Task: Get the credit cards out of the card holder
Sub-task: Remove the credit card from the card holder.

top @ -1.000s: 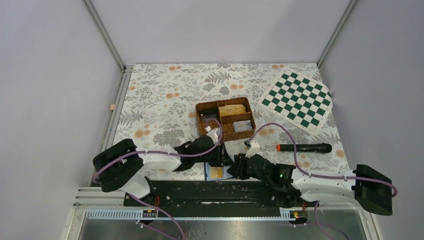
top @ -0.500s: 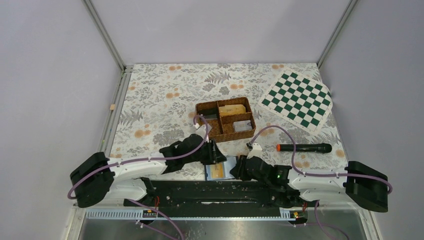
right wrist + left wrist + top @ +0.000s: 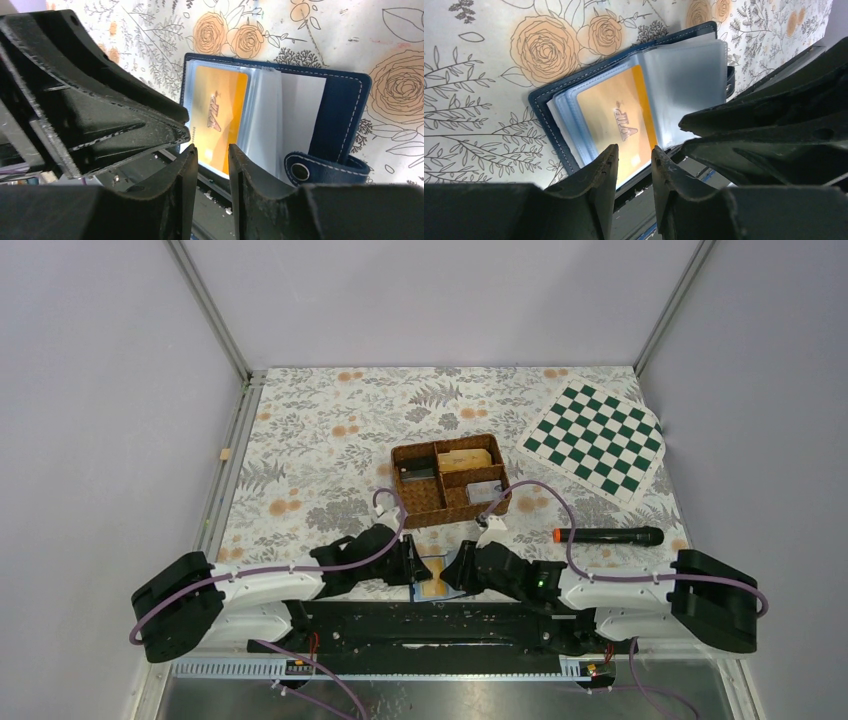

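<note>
left jaws (image 3: pixel 634 165) slightly spread, narrow gap, nothing clamped; right jaws (image 3: pixel 212 165) same. both low over the card holder (image 3: pixel 544 107), tips facing each other. holder lies open on the worktop (image 3: pixel 474 75) at the near edge between the arms, orange VIP card (image 3: pixel 614 120) in a clear sleeve, snap tab (image 3: pixel 325 167) hanging off the side. wicker tray (image 3: pixel 440 512) just behind, checkerboard (image 3: pixel 595 440) far right

white-shelled arms (image 3: pixel 265 585) with black joints (image 3: pixel 180 605), looping purple cables (image 3: pixel 545 487) and matte black pincer fingers (image 3: pixel 599 182).
</note>
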Action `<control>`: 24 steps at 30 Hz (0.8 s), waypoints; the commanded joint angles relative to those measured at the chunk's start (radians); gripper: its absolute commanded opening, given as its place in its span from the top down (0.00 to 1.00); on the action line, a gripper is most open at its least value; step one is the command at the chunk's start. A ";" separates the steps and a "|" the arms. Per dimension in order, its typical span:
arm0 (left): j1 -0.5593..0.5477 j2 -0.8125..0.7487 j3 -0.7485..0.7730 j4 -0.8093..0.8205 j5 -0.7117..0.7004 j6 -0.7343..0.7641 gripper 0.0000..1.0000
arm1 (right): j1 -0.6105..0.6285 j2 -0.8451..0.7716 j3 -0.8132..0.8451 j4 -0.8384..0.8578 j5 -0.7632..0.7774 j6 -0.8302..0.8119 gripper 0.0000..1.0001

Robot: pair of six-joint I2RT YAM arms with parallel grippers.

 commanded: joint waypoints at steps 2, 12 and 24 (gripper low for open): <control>0.004 -0.007 -0.025 0.045 -0.030 -0.001 0.70 | -0.006 0.092 0.014 0.082 -0.025 0.003 0.63; 0.003 0.021 -0.055 0.078 -0.028 -0.019 0.87 | -0.073 0.187 -0.037 0.252 -0.135 0.013 0.63; 0.003 0.041 -0.055 0.074 -0.029 -0.017 0.93 | -0.104 0.241 -0.066 0.358 -0.202 0.051 0.63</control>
